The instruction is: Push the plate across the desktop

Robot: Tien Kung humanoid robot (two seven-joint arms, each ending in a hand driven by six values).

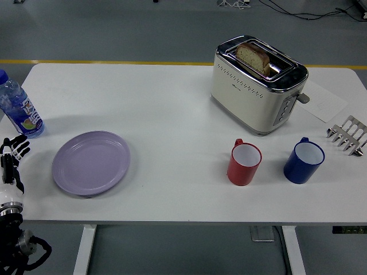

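Left hand: the left hand (12,157) sits at the table's left edge, near the front, its fingers loosely spread and gripping nothing.
Arm: its black forearm runs down from the hand into the lower left corner, with a white cuff at the wrist.
Plate: the lilac plate (91,162) lies flat on the white table (172,114) just to the right of the hand, apart from it, with a bare strip of tabletop between the fingertips and the rim.
Bottle: a water bottle (17,107) with a blue cap stands upright just beyond the hand, close to the same left edge; from here it looks clear of the fingers, though the gap is small and I would not swear to it.
Red mug: a red mug (244,163) stands well to the right of the hand, past the plate, its handle turned to the far side.
Blue mug: a blue mug (303,161) stands just beside the red one, farther still from the hand.
Toaster: a cream toaster (256,86) sits behind the mugs with a slice of bread (253,58) standing up out of one slot.
Rack: a small metal toast rack (347,135) rests at the far right edge, the thing most distant from the hand.
Paper: a white sheet (324,103) lies flat between the toaster and the rack.
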